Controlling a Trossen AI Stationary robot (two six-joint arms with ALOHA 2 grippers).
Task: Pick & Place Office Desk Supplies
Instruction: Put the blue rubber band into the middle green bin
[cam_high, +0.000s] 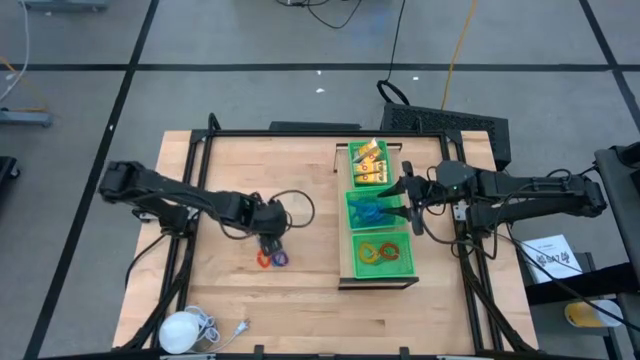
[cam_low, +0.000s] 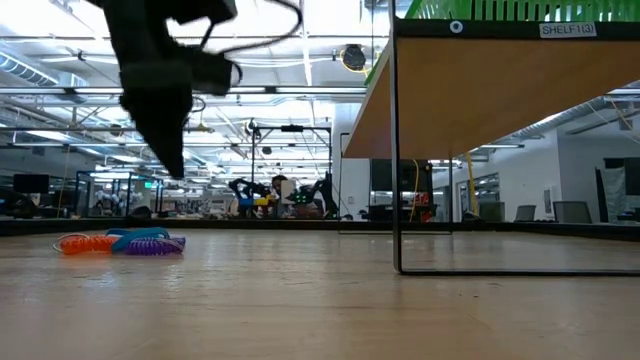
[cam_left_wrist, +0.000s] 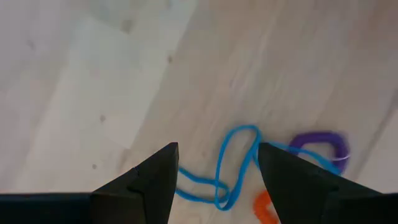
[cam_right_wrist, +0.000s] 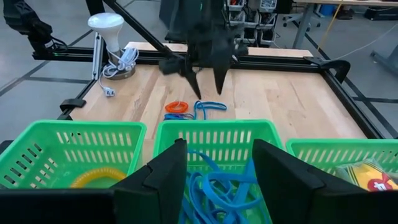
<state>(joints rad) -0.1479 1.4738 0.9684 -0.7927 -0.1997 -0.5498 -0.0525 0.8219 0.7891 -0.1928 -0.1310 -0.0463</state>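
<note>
Looks like we're mostly done: three green baskets (cam_high: 402, 262) already hold packets, blue rubber bands and rings. Left gripper (cam_left_wrist: 217, 168) hovers, fingers wide, over the last blue ring (cam_left_wrist: 231, 163) on the surface (cam_high: 300, 300); right gripper (cam_right_wrist: 219, 163) sits open and empty above the middle basket.

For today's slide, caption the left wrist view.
Open left gripper above a blue ring, with purple and orange rings beside it.

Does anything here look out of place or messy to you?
Mostly the loose rings: a blue, an orange and a purple one lie tangled on the bare table under the left gripper, while similar supplies sit sorted in the green baskets.
</note>
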